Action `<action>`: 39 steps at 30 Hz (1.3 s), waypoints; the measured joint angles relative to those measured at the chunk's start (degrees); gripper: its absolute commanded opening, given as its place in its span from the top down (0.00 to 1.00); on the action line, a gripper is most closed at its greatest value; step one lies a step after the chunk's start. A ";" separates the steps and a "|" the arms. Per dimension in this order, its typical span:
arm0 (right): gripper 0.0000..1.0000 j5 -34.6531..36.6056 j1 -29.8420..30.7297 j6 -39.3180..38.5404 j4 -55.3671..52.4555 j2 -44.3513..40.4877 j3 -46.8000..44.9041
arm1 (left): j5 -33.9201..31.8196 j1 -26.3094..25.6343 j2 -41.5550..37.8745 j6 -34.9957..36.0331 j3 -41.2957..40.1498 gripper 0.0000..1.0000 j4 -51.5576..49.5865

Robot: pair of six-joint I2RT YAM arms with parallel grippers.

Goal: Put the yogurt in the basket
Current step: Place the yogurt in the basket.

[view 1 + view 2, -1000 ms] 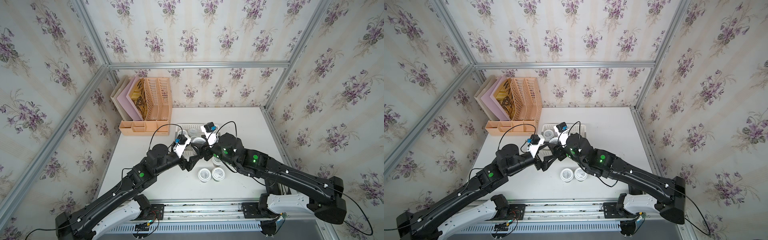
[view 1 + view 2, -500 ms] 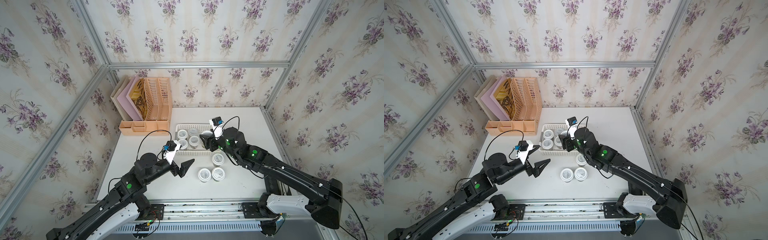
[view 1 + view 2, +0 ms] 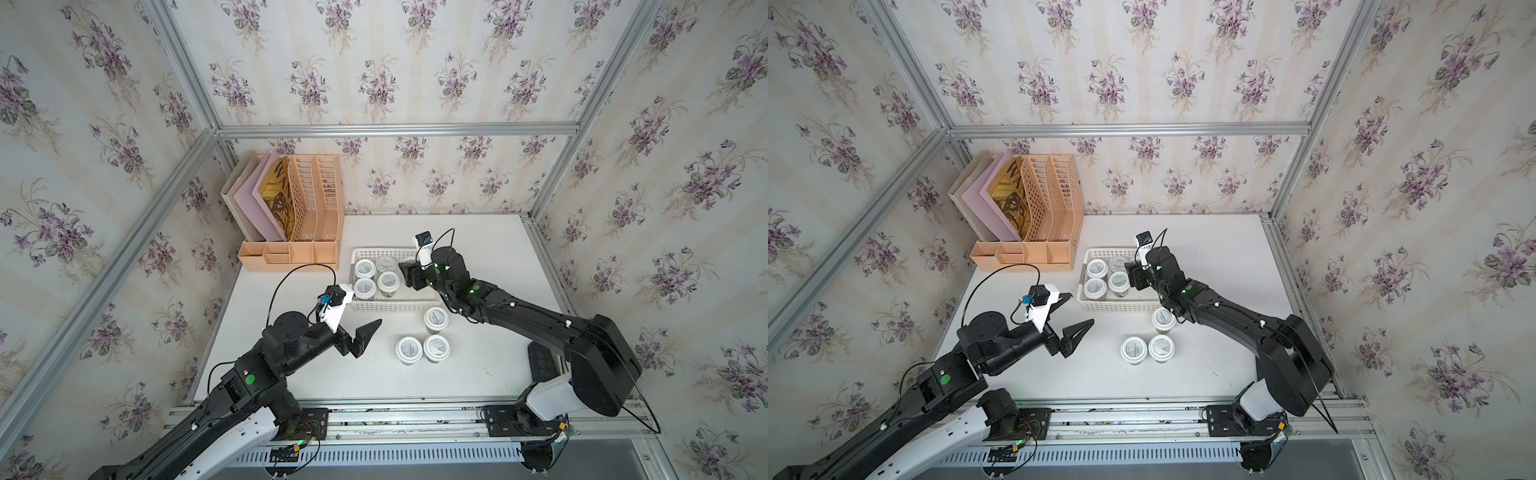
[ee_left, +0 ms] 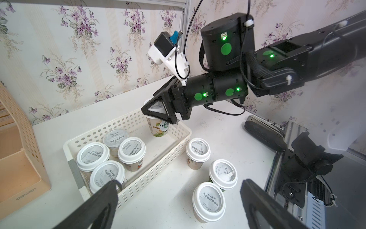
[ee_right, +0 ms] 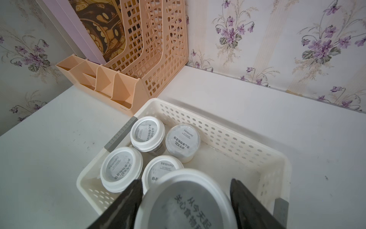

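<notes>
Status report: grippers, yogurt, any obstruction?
Left gripper open, empty. Right gripper shut on yogurt at free end of basket. Four cups in, three cups on table. Nothing blocking.

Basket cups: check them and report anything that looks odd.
One yogurt cup in the basket lacks the white rimmed lid its three neighbours wear; only a flat seal shows. Nothing looks spilled or tipped.

The yogurt lids (image 4: 209, 200) carry grey round labels printed in Chinese characters, 从今天起 关心食物和身体, with the brand name Oarmilk curving along the edge. The side of one yogurt cup (image 4: 158, 128) shows the letters Oarm, the rest hidden. The front of the peach file organizer (image 4: 25, 195) reads deli. A gold folder (image 3: 279, 183) standing in it shows large letters WAN, cut off
</notes>
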 measured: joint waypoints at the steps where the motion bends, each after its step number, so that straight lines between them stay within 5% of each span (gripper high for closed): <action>1: 0.27 -0.09 -0.26 -0.13 1.42 1.36 0.00 | -0.33 0.00 -0.17 0.00 -0.02 0.01 -0.26; 16: 0.27 -1.70 -4.83 -1.70 15.87 18.32 5.14 | -2.10 0.02 0.66 0.90 0.44 0.01 -1.49; 39: 0.19 -2.29 -6.43 -2.23 24.55 23.61 4.28 | -1.81 0.02 4.50 1.92 2.01 0.01 -0.42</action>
